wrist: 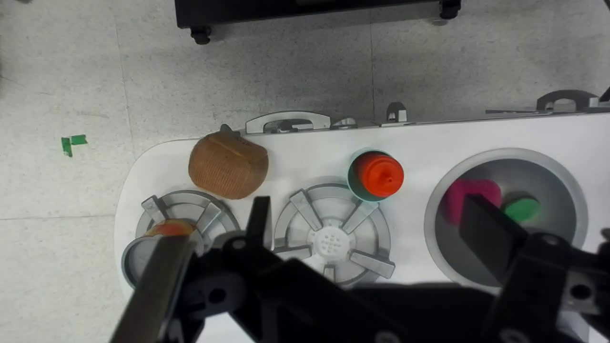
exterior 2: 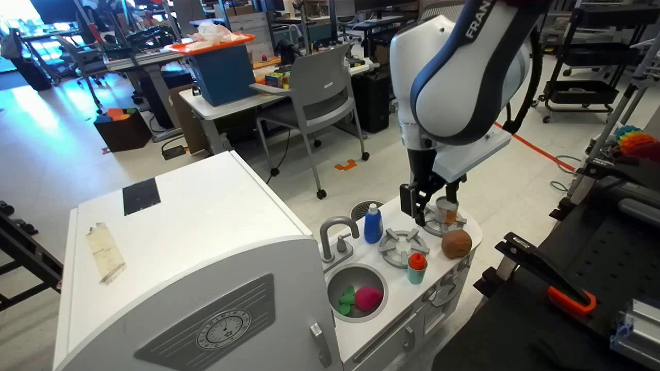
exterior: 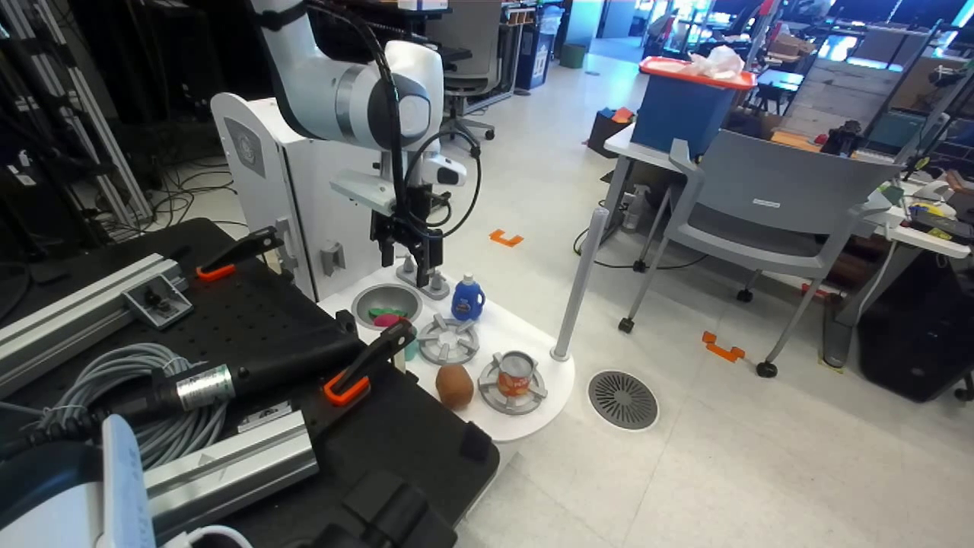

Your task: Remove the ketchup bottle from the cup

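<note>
The red ketchup bottle stands in a light teal cup on the white play-kitchen counter. In the wrist view the bottle's red top points up inside the cup, by the middle burner. In an exterior view the cup shows only partly behind a black clamp, and the bottle is mostly hidden. My gripper is open with nothing between its fingers. It is above the counter, apart from the bottle, and also shows in both exterior views.
A blue detergent bottle and the faucet stand along the far edge. A brown ball, a can on a burner, and the sink with pink and green toys are nearby. A grey post rises from the counter.
</note>
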Motion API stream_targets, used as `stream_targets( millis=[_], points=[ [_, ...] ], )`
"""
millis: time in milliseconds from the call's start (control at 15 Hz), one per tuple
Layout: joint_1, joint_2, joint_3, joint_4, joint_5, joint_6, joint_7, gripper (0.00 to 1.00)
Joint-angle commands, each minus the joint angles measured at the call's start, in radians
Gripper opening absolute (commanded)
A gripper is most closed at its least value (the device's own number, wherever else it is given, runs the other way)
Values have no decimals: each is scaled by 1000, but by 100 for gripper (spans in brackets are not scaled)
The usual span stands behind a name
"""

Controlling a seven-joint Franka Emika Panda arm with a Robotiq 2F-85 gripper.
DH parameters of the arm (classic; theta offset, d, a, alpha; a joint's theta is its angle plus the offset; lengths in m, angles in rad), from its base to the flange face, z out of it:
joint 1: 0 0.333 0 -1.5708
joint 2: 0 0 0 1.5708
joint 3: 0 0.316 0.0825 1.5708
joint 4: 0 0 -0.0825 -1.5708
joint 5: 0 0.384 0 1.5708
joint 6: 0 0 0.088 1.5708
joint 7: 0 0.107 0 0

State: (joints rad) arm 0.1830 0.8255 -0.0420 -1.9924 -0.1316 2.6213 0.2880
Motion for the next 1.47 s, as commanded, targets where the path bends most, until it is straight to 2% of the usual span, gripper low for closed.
stream_targets(
  millis=[0, 533, 933, 1000, 1067, 1400],
  points=[
    [42, 130, -34, 101, 8, 18, 17, 100],
    [69, 324, -52, 265, 33, -4, 51, 100],
    [82, 377, -41, 323, 37, -12, 45, 100],
    [82, 377, -36, 326, 42, -14, 43, 90],
    [85, 380, -36, 332, 44, -16, 44, 72],
    [112, 405, -57, 367, 37, -7, 54, 34]
  ],
)
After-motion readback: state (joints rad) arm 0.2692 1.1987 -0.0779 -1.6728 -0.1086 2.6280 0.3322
